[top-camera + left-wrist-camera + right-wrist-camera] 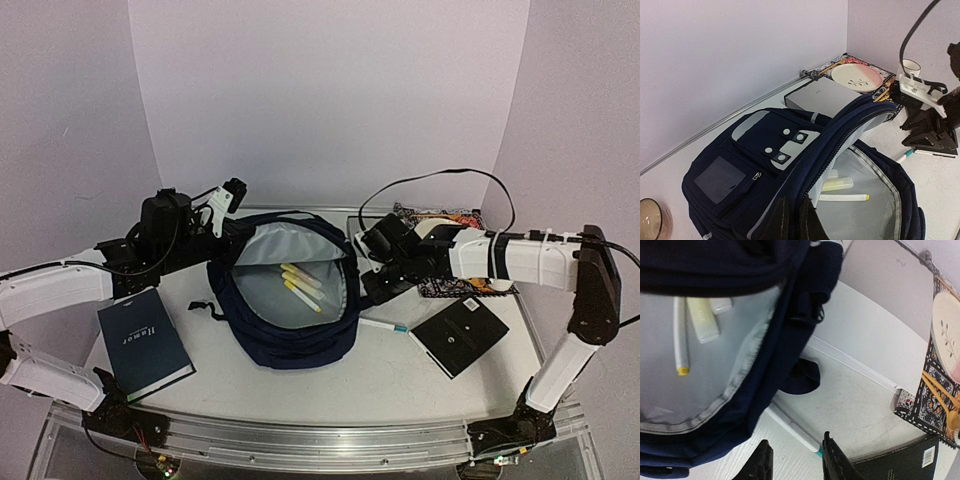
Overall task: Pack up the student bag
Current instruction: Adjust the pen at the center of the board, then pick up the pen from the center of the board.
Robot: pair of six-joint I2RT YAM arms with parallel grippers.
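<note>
The student bag [290, 335] lies open in the middle of the table, its grey lining up. Inside it lie a white marker with a yellow tip [842, 197] and a yellow highlighter [837, 185]. My left gripper [791, 220] is shut on the bag's zipped rim at its far left side [228, 232], holding the flap up. My right gripper [796, 462] is open just right of the bag [372, 278] and holds nothing. A white pen with a teal cap [792, 427] lies on the table just beyond its fingertips, partly under the bag's edge.
A navy hardcover book [145, 340] lies at the front left. A black book [460, 335] lies front right. At the back right are a patterned mat [880, 90] with a plate [857, 76], and a grey box [822, 95]. A glass bowl [652, 220] sits left of the bag.
</note>
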